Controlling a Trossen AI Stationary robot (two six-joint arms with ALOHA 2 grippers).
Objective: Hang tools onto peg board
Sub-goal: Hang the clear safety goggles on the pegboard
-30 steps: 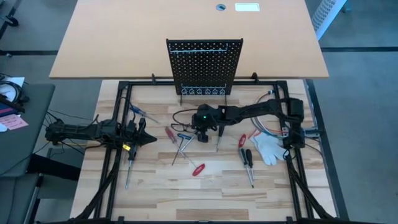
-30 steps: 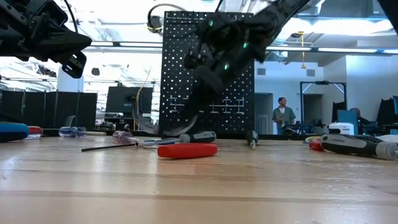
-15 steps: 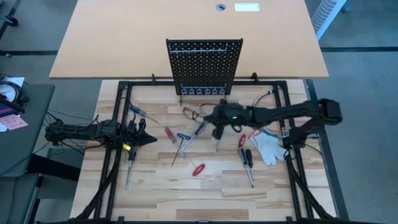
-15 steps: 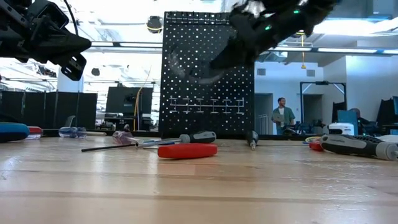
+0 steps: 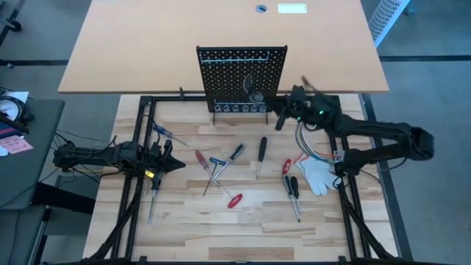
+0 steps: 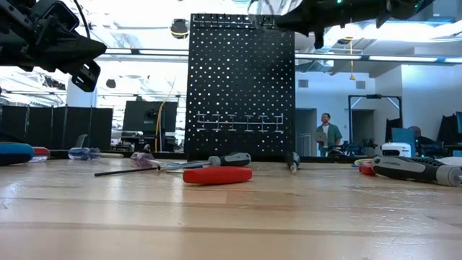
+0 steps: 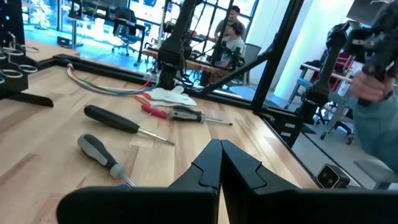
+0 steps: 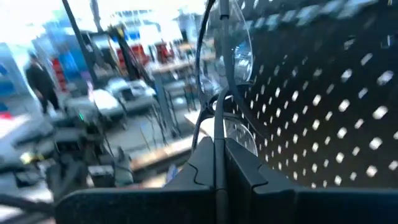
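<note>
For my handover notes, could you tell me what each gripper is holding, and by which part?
Right gripper pinches what looks like clear glasses by a thin dark wire; left gripper holds nothing.

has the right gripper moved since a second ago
Yes. In the high view the right gripper has swung away from the middle of the table, up and rightward, to the peg board's lower right corner, shut on a clear, thin-framed object.

Two black jointed arms (image 5: 96, 156), the right arm (image 5: 368, 136) showing green lights.
</note>
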